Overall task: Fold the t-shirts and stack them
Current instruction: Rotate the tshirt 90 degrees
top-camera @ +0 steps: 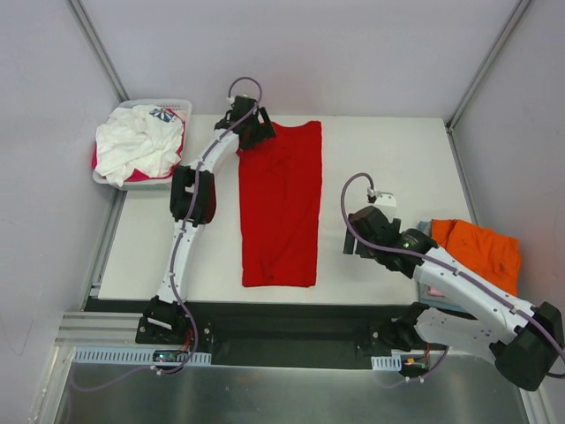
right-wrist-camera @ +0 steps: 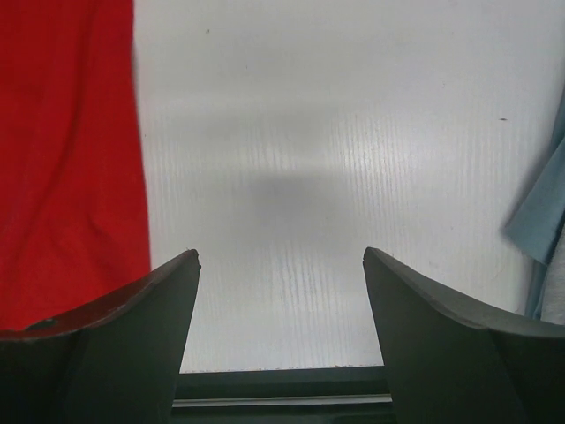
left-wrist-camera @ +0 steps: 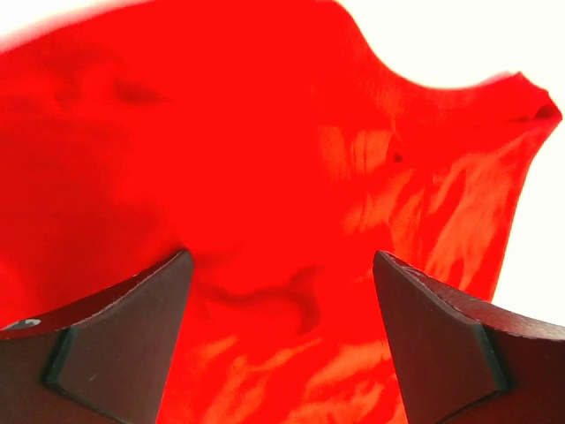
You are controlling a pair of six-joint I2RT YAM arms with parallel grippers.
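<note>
A bright red t-shirt [top-camera: 281, 205] lies folded into a long strip down the middle of the white table [top-camera: 388, 159]. My left gripper [top-camera: 258, 132] is open just above its far left corner; the red cloth [left-wrist-camera: 291, 185] fills the left wrist view between my fingers [left-wrist-camera: 132, 336]. My right gripper [top-camera: 355, 244] is open and empty over bare table to the right of the shirt, whose edge [right-wrist-camera: 66, 159] shows at the left of the right wrist view. An orange t-shirt [top-camera: 477, 249] lies folded at the right edge on a light blue-grey one [right-wrist-camera: 540, 221].
A white slotted basket [top-camera: 132, 181] at the table's far left corner holds a crumpled white t-shirt with a blue-red print [top-camera: 139, 141] over pink or magenta cloth [top-camera: 94, 159]. Metal frame posts and grey walls stand around the table.
</note>
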